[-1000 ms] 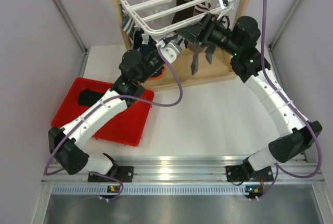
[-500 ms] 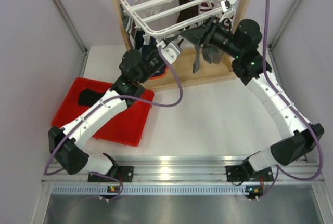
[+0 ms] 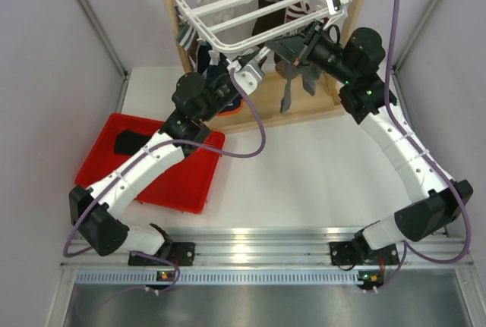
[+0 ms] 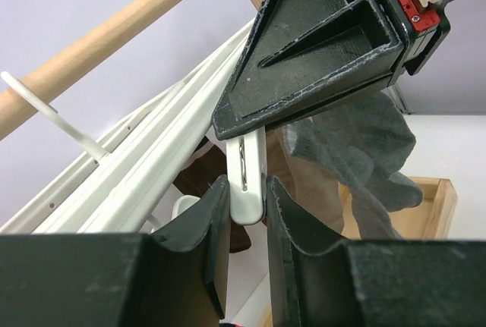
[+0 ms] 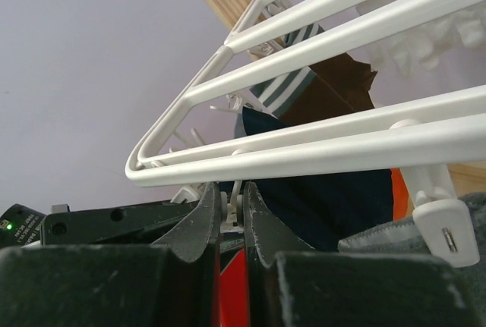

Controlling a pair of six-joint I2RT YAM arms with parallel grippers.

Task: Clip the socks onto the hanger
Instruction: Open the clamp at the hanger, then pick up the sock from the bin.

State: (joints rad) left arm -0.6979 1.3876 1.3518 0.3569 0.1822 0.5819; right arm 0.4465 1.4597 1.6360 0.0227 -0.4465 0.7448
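A small white plastic clip [image 4: 249,161] under the near edge of the white plastic barred hanger [image 5: 342,152] is clenched between the fingers of the left gripper [image 4: 247,190]. A soft grey fabric sock [image 4: 357,145] is seen hanging just right of it, below the right gripper [image 5: 228,190], whose fingers are nearly closed; what they pinch cannot be told.
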